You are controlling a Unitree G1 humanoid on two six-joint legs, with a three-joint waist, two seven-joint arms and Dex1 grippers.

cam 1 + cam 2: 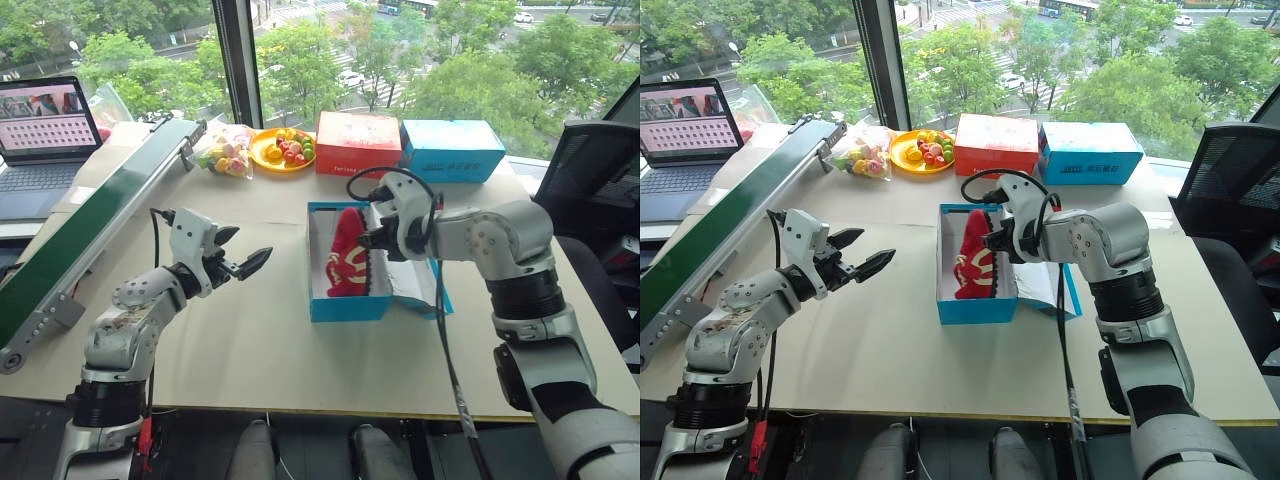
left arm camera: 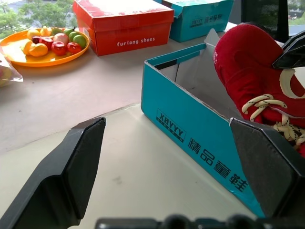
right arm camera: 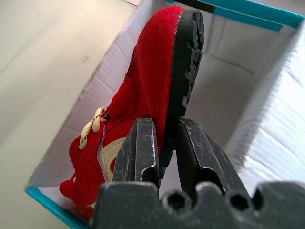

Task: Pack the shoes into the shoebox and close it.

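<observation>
Item in hand: small red fabric shoe [image 3: 157,71] with yellow laces, pinched at its black sole edge by the right gripper [image 3: 164,143], tipped on its side inside the open bright-blue cardboard shoebox [image 1: 345,305]. Advice: lower it flat against the box's left wall before letting go, leaving room alongside. Whether a second shoe lies beneath is unclear. Left gripper [image 1: 240,262]: fingers spread, empty, beside the box. Orange plate [image 1: 262,150]: holds assorted fruit.
</observation>
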